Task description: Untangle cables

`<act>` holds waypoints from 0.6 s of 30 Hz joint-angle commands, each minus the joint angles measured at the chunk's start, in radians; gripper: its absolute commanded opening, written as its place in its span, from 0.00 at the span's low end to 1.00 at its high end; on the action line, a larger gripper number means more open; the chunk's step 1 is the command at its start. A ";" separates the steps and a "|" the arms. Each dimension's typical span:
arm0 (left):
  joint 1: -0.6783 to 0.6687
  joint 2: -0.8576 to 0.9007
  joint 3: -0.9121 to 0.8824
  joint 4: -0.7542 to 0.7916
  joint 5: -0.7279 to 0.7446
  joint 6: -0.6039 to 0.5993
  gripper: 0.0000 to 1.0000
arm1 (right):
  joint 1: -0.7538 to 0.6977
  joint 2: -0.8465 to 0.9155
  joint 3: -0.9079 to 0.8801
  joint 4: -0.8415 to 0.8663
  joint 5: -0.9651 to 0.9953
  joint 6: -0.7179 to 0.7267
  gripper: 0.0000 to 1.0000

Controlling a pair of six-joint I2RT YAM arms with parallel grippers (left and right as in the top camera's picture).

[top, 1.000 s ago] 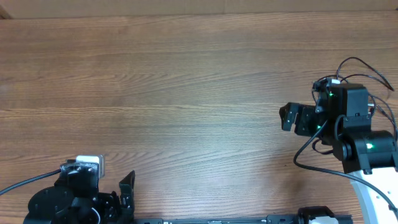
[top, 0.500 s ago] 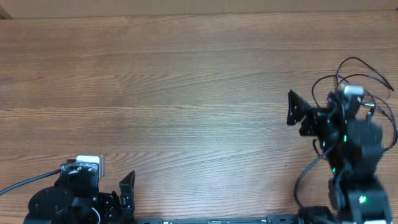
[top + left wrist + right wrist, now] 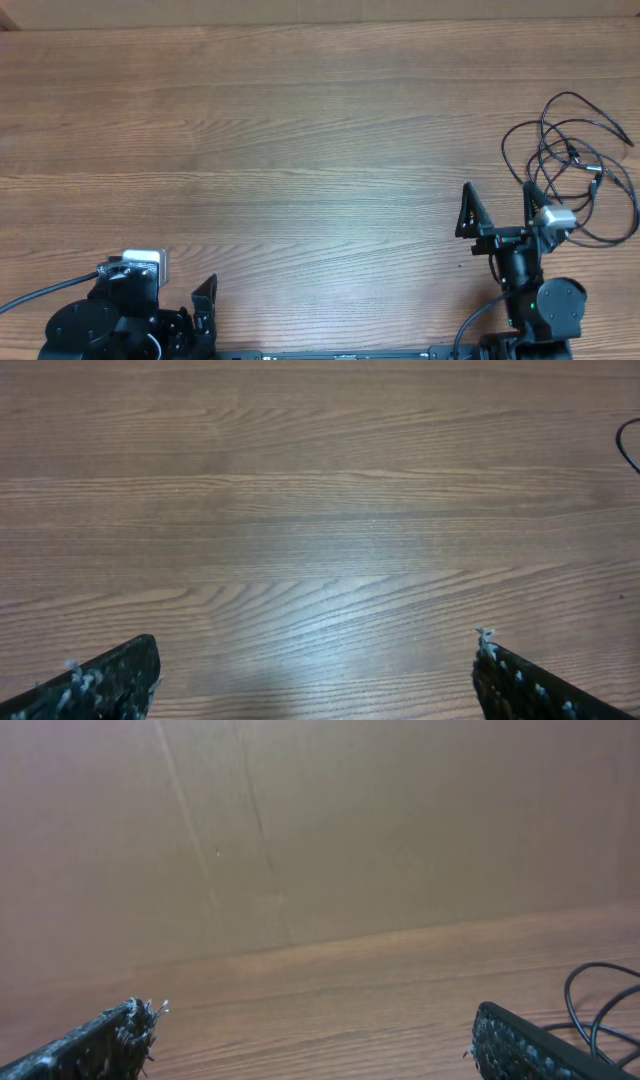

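The cables (image 3: pixel 575 165) lie as a loose tangle of thin black loops with small plugs on the table's right side. A few loops show at the right edge of the right wrist view (image 3: pixel 600 1005), and one loop end shows in the left wrist view (image 3: pixel 630 445). My right gripper (image 3: pixel 497 203) is open and empty, just left of and nearer than the tangle, not touching it. In the right wrist view its fingers (image 3: pixel 320 1035) spread wide over bare wood. My left gripper (image 3: pixel 205 300) is open and empty at the near left edge; its fingers (image 3: pixel 315 675) frame bare table.
The wooden table (image 3: pixel 300 150) fills the overhead view. A brown cardboard wall (image 3: pixel 320 830) stands behind the table's far edge. The arm bases sit at the near edge, left (image 3: pixel 110 320) and right (image 3: pixel 540 305).
My right arm has pulled back toward its base, off the cables, and its gripper has swung to point away from me. The tangle now lies uncovered. The left arm has not moved.
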 commanded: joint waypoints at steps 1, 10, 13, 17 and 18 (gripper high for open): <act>-0.001 -0.006 -0.004 0.001 -0.013 0.015 0.99 | -0.006 -0.096 -0.062 0.019 0.037 -0.005 1.00; -0.001 -0.006 -0.004 0.001 -0.013 0.015 1.00 | -0.006 -0.170 -0.133 -0.017 0.047 -0.109 1.00; -0.001 -0.006 -0.004 0.001 -0.013 0.015 1.00 | -0.006 -0.170 -0.133 -0.106 0.048 -0.110 1.00; -0.001 -0.006 -0.004 0.001 -0.013 0.015 1.00 | -0.006 -0.170 -0.133 -0.195 0.047 -0.145 1.00; -0.001 -0.006 -0.004 0.001 -0.013 0.015 1.00 | -0.006 -0.170 -0.133 -0.194 0.043 -0.167 1.00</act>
